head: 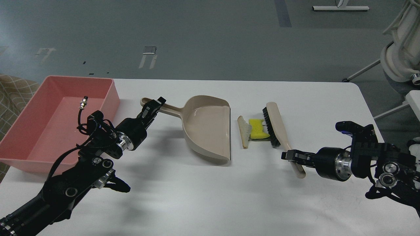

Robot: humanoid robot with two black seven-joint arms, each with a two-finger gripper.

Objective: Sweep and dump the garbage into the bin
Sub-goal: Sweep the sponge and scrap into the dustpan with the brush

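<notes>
The yellow sponge [257,128] and the pale bread-like slice [243,131] lie side by side on the white table, just right of the beige dustpan [206,127]. My left gripper [153,107] is shut on the dustpan's handle, with the pan's open lip facing the garbage. My right gripper [290,155] is shut on the handle of a beige brush [275,126]. The brush's black bristles touch the sponge's right side. The pink bin [55,121] stands at the table's left edge and holds nothing.
The white table [210,196] has its rounded far right corner near a white office chair [402,55] on the grey floor. A patterned beige fabric [13,95] shows left of the bin.
</notes>
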